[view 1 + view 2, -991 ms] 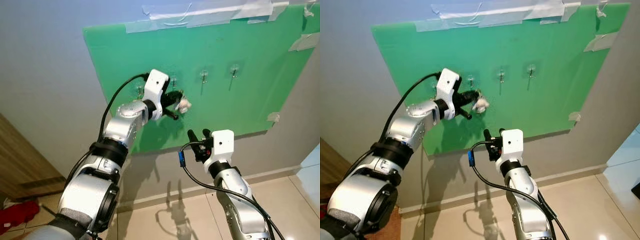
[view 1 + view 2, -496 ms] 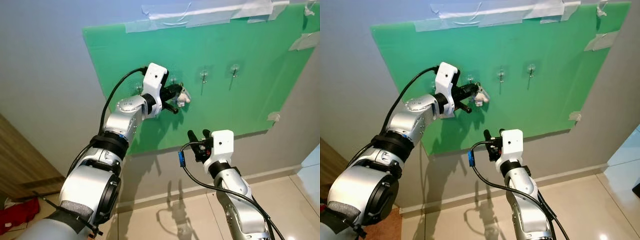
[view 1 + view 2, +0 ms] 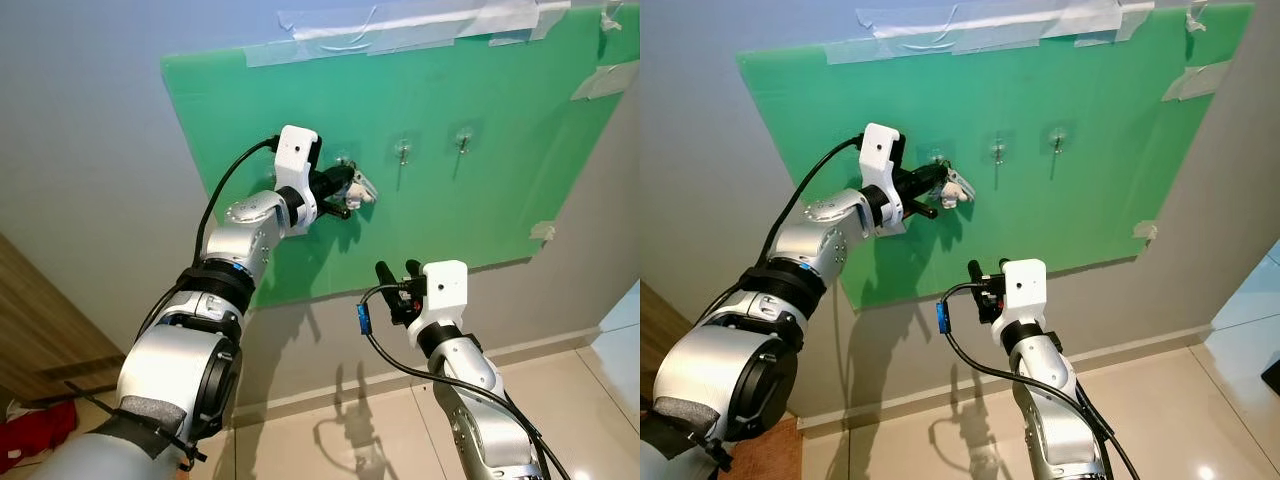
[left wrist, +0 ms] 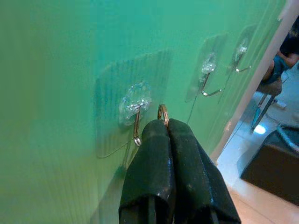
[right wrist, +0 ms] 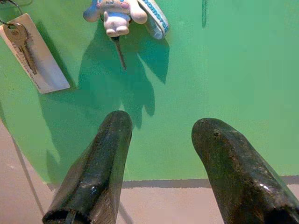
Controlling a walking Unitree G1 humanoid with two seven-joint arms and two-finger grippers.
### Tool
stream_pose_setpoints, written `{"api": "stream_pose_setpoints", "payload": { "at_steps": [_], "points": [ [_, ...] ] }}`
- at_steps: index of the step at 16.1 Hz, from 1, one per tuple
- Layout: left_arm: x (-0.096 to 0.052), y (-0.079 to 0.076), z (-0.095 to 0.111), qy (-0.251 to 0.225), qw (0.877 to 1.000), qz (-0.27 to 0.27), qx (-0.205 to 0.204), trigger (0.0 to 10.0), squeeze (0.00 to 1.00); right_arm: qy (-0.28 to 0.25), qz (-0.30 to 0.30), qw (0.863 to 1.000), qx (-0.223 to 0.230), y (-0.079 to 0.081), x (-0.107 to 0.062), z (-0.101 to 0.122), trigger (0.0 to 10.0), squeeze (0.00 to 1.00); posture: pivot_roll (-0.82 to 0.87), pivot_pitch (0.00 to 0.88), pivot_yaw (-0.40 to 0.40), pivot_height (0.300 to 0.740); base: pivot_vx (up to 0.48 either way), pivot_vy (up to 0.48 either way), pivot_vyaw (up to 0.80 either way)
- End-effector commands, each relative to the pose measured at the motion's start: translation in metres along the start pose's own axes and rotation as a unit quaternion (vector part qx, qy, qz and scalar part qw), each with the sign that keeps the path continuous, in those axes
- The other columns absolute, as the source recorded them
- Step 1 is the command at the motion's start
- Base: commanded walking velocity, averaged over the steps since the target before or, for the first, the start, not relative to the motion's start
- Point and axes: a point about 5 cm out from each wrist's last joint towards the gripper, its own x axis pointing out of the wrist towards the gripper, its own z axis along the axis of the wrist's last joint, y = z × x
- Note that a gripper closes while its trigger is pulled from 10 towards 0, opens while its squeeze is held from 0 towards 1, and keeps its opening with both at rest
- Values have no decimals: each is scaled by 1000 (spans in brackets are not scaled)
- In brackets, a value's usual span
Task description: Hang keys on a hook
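Left claw [image 4: 163,127] pinches keys [image 3: 362,189] — ring [image 4: 162,113] upright beside hook [image 4: 136,122].

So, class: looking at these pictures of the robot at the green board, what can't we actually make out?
- Whether the key ring is on the hook: in the left wrist view the left gripper's shut jaws cover most of it.
- The keys: too small in the head views to count.
- The board's top right corner in the left head view: cut off by the frame edge.
- The right gripper hangs open, idle.
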Motion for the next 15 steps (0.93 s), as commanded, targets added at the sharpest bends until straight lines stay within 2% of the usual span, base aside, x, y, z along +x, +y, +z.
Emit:
{"api": "stream_pose_setpoints", "payload": {
  "at_steps": [1,3,7,10,14,15],
  "points": [
    [-2,9,11,-14,999,28,-13,0,0,-5,4,1000,2,2,1,4,10000,0,-173,0,139,740,0,0,0],
    [-3,8,9,-13,999,29,-27,0,0,-5,5,1000,2,2,1,4,10000,0,-171,0,137,740,0,0,0],
    [-2,1,4,-8,1000,6,8,0,0,-3,7,1000,2,3,2,3,10000,0,-165,0,134,740,0,0,0],
    [-1,-2,3,-8,1000,-1,-7,0,0,-3,8,1000,3,4,2,3,10000,0,-164,0,136,740,0,0,0],
    [0,-10,1,-7,1000,-19,21,0,0,-2,8,1000,4,4,1,3,10000,0,-164,0,136,740,0,0,0],
    [-1,-10,2,-5,999,-17,44,0,0,-2,8,1000,4,4,1,3,10000,0,-163,0,136,740,0,0,0]
  ]
}}
